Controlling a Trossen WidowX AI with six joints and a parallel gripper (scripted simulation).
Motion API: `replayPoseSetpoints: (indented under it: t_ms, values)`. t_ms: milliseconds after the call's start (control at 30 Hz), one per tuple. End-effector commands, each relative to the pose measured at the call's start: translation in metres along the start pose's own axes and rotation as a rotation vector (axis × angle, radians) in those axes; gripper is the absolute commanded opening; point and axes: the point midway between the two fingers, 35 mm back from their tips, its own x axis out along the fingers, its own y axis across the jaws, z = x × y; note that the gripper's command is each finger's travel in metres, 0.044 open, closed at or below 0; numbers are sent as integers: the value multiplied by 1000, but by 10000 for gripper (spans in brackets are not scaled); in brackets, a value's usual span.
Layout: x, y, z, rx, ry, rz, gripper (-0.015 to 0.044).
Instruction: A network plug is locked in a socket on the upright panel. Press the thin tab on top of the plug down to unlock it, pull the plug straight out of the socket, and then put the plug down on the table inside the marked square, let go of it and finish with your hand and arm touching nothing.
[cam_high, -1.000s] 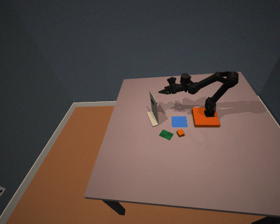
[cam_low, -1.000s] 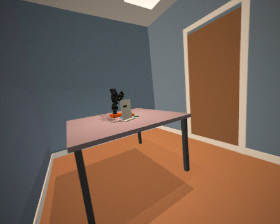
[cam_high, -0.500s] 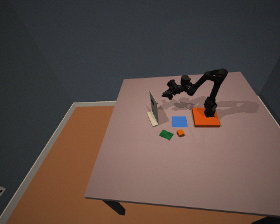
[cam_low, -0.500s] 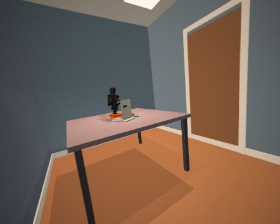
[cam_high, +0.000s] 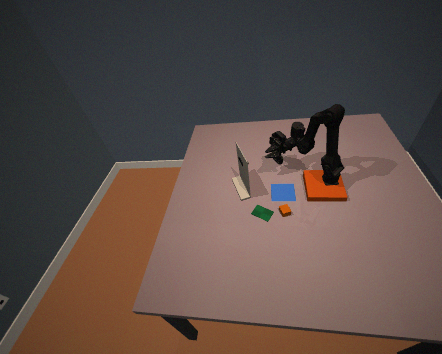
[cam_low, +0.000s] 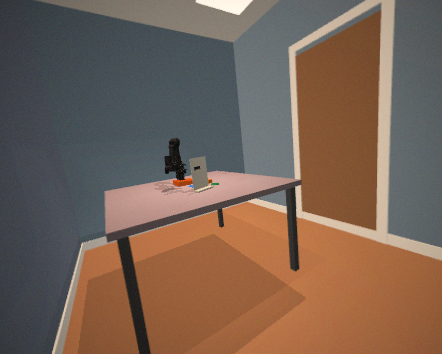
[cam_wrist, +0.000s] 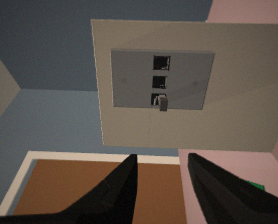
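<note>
The small grey network plug (cam_wrist: 162, 102) sits in the lowest of three dark square sockets on the grey faceplate of the upright cream-coloured panel (cam_high: 242, 166), straight ahead of the black parallel-jaw end effector (cam_wrist: 160, 187) and well apart from it. The end effector's two dark fingers stand partly closed with a bare gap between them, gripping nothing, and point at the panel from the arm's side.

In the top view the plug is too small to make out, and the end effector (cam_high: 275, 152) shows only as a dark cluster above the mauve bench (cam_high: 240, 270). The plug's thin tab cannot be told apart from its body in the wrist view. In the exterior view the panel hides part of the arm's orange base plate (cam_high: 340, 193).

The flat blue marked square (cam_high: 283, 192) lies on the bench between the panel and the base plate, with nothing on it. Near it lie a flat green rectangle (cam_high: 262, 212) and a small orange block (cam_high: 285, 209).
</note>
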Motion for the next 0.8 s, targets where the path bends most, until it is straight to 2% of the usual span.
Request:
replayPoseSetpoints:
  t_ms: [0, 233, 633, 767]
  values:
    - [-8, -7, -6, 66, 31, -3, 156]
    - [-8, -9, -8, 93, 49, -4, 156]
    - [45, -8, 3, 74, 52, 11, 156]
    - [48, -8, 3, 73, 52, 12, 156]
